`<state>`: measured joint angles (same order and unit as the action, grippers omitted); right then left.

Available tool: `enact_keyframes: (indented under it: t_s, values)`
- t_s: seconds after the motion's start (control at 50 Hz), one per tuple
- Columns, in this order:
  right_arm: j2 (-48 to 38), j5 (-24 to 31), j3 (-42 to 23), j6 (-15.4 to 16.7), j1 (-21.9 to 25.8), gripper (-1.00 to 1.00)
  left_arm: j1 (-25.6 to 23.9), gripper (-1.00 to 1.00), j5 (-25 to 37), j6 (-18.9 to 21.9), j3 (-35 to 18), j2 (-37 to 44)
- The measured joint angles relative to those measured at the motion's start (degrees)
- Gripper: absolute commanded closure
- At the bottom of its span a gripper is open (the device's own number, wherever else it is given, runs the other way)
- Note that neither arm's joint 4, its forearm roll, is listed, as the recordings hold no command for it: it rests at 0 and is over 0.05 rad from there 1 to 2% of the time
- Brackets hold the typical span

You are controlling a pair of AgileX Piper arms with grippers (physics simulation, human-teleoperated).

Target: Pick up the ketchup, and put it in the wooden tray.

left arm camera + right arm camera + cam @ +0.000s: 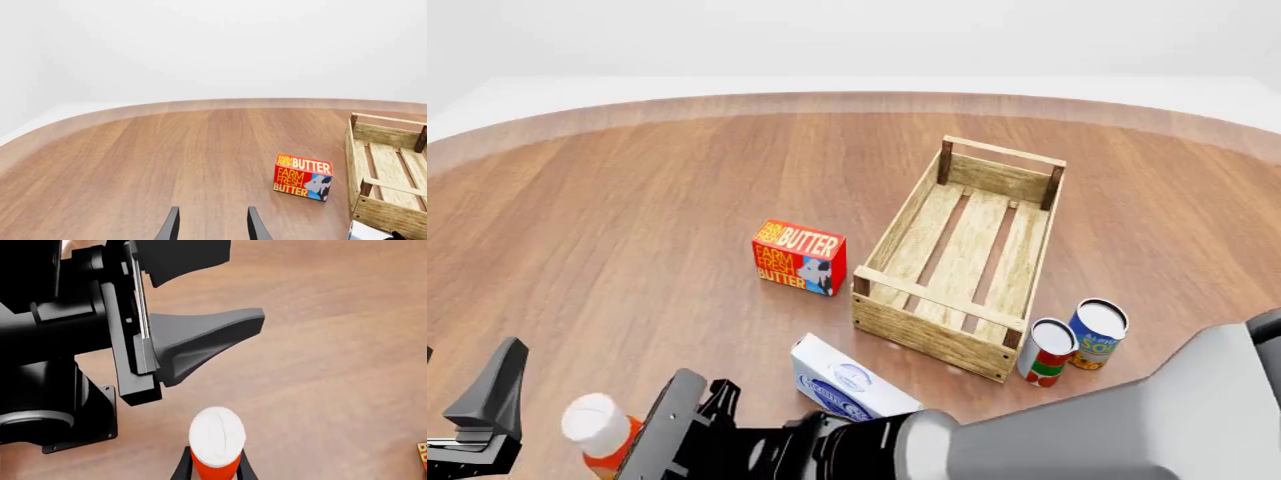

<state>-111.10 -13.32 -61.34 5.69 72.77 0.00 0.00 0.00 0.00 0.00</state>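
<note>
Plain white walls are closing off the far side of a rounded wooden bench [627, 200] on which everything is standing.

At the near edge of the front view, the right hand [213, 471] is reaching across to the left side, and its two dark fingers [181, 470] are sitting on either side of the ketchup [598, 432]. In the right wrist view the orange-red body is filling the gap between them, with the white cap rising just beyond the tips. Whether the fingers are actually pressing on the bottle or only flanking it, I cannot tell. The bottle is standing upright, its long axis vertical and crossing the line of the fingers, at the near-left corner of the bench.

The left hand [212, 225] is sitting just beside the bottle on its outer side, fingers spread apart and holding nothing.

Moving outward, a white carton [847, 385] is lying just to the right of the right arm, and a butter box [801, 257] is standing farther out. The wooden tray [928, 325] is lying forward and to the right of the bottle, well apart from it, with its long axis running away from the arms. Two cans [1074, 343] are standing by its near right corner.

Judging from this, the carry needs to go forward and rightward, over the carton, to reach the tray's low near wall.
</note>
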Motion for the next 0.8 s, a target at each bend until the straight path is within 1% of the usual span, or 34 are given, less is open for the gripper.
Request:
enact_keyframes:
  t_s: [0.14, 0.3, 0.54, 0.8]
  values:
    - [2.0, 0.5, 1.1, 0.6, -1.4, 1.00, 0.0, -1.00, 0.0, 0.0, 0.0, 0.0]
    - [4.0, 2.2, 0.9, 1.3, -2.6, 1.00, 0.0, -1.00, 0.0, 0.0, 0.0, 0.0]
    - [7.6, 6.2, -1.4, 2.7, -4.8, 1.00, 0.0, -1.00, 0.0, 0.0, 0.0, 0.0]
    - [11.8, 10.7, -3.6, 3.7, -8.8, 1.00, 0.0, -1.00, 0.0, 0.0, 0.0, 0.0]
